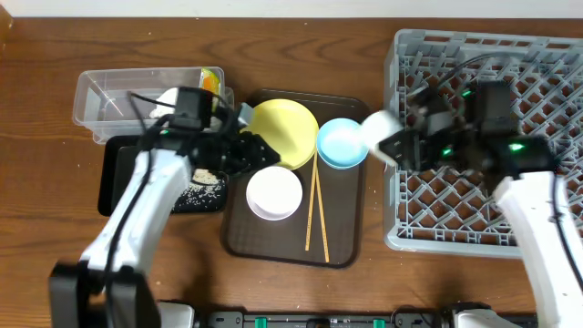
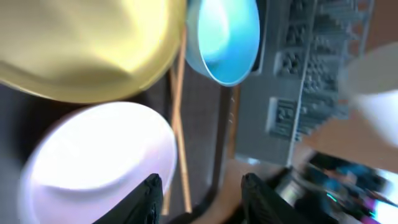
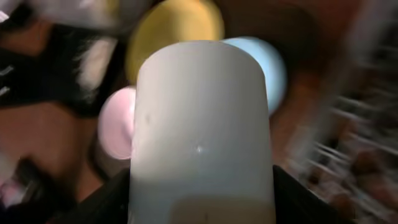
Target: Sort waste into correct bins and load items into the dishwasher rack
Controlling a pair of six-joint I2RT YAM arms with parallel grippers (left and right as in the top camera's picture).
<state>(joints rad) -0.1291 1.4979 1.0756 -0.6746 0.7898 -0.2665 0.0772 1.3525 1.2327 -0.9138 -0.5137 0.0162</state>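
Cup (image 3: 202, 124): gripped by the right gripper (image 1: 390, 138), up in the air between the blue bowl (image 1: 342, 143) and the left wall of the rack (image 1: 393, 196) (close to both).
Left gripper (image 2: 202, 186): jaws apart, empty, near the rim of the white bowl (image 2: 93, 155).
Chopsticks (image 1: 316, 205): beside that bowl, inside the edge of the brown tray (image 1: 351, 239).

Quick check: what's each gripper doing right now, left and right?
Left gripper: open, holding nothing.
Right gripper: closed on the small pale cup.
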